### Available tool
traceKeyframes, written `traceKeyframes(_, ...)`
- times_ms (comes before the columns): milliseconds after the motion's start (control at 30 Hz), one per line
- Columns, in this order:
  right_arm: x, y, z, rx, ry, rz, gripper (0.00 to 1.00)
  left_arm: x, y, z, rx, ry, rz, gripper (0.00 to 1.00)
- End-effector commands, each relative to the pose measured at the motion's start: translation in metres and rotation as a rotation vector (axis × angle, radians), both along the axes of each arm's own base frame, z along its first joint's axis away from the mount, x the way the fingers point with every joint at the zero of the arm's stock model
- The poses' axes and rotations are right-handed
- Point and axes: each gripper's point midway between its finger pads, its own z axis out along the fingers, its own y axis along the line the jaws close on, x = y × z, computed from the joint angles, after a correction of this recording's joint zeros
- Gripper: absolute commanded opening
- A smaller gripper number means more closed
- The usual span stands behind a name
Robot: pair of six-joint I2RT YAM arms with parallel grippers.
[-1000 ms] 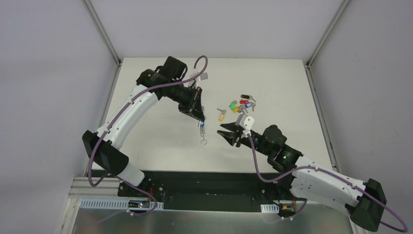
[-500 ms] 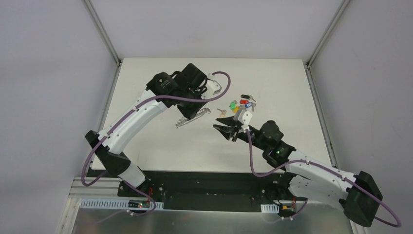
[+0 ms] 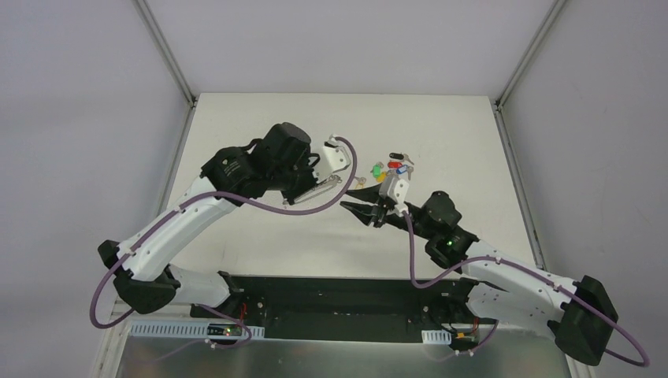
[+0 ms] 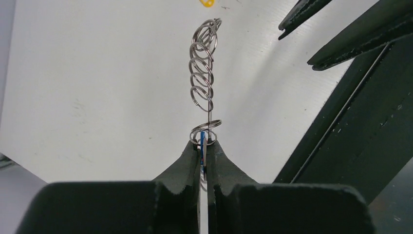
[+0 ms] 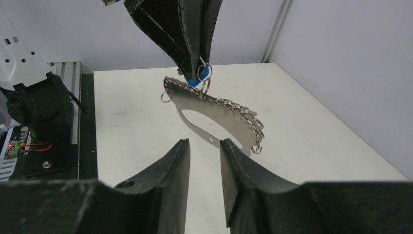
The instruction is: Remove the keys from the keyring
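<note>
While the left gripper (image 4: 203, 145) clamps one end of the thin flat grey metal keyring (image 5: 221, 117) with its fringe of split rings, holding it aloft over the white table (image 3: 457, 134), the right gripper (image 5: 204, 151) hovers near, narrowly parted, empty. Likely light, stiff, slick; best purchase probably the small blue-tagged key (image 5: 204, 73) by the clamp.
</note>
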Motion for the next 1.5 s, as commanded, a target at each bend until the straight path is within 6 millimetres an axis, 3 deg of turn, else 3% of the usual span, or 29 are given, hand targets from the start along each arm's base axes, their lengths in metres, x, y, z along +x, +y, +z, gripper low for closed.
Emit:
traceKeyframes(0, -0.008, -0.001, 0.044, 0.039, -0.062, 0.035, 0.35, 0.010, -0.008, 0.023, -0.054, -0.180, -0.092, 0.00)
traceKeyframes(367, -0.029, 0.028, 0.050, 0.080, -0.030, 0.227, 0.27, 0.003, -0.020, 0.028, -0.113, -0.270, -0.202, 0.00)
traceKeyframes(833, 0.000, 0.035, 0.055, 0.133, -0.070, 0.104, 0.22, -0.022, -0.033, 0.035, -0.215, -0.226, -0.305, 0.00)
traceKeyframes(1267, -0.003, 0.043, 0.059, 0.146, -0.058, 0.138, 0.24, -0.030, -0.040, 0.042, -0.259, -0.201, -0.318, 0.00)
traceKeyframes(1333, -0.001, 0.043, 0.058, 0.145, -0.057, 0.127, 0.18, -0.030, -0.040, 0.041, -0.259, -0.201, -0.318, 0.00)
traceKeyframes(1400, 0.001, 0.041, 0.057, 0.144, -0.053, 0.107, 0.02, -0.029, -0.038, 0.042, -0.258, -0.206, -0.309, 0.00)
traceKeyframes(1467, 0.001, 0.038, 0.053, 0.131, -0.046, 0.098, 0.00, -0.026, -0.035, 0.043, -0.250, -0.219, -0.286, 0.00)
